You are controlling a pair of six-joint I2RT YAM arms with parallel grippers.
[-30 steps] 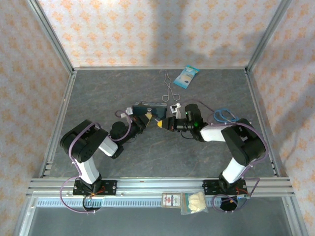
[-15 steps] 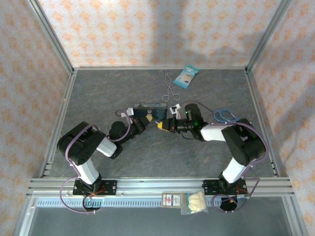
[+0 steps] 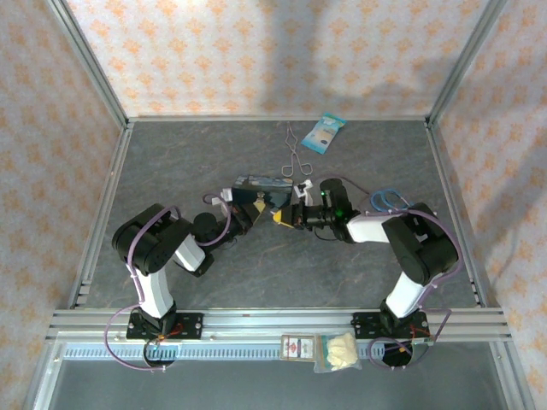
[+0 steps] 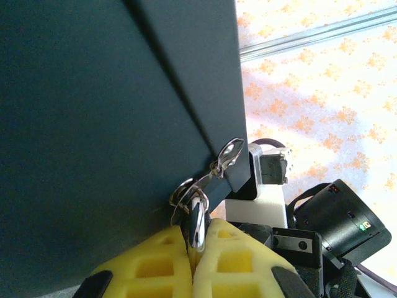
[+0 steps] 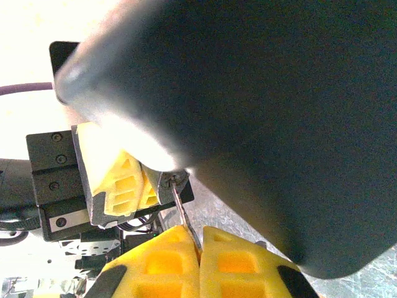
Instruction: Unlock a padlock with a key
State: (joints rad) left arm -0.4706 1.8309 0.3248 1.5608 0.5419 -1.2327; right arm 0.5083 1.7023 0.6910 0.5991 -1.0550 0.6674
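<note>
Left pincer (image 4: 193, 239) clamped on what is probably the tiny silvery-grey metal padlock (image 4: 197, 218); view is poor. Right pincer (image 5: 200, 239) clamped on the thin silvery metal key (image 5: 182, 210). The key's long axis points at the left pincer. The padlock sits just past the key's tip, against the dark blue painted tin (image 3: 261, 184), midway between the grey table's (image 3: 171, 162) side edges.

Flat tabletop (image 3: 256, 154): grey, marbled. Wall panels (image 3: 256, 51): cream, orange floral repeat. Metal tin (image 4: 93, 124): dark blue. Left gripper (image 4: 193, 245) foam pads (image 4: 155, 270): yellow.

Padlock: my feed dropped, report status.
Left gripper shut on small silvery piece, likely padlock. Right gripper shut on thin sliver, likely key. Blue tin crowds both.
</note>
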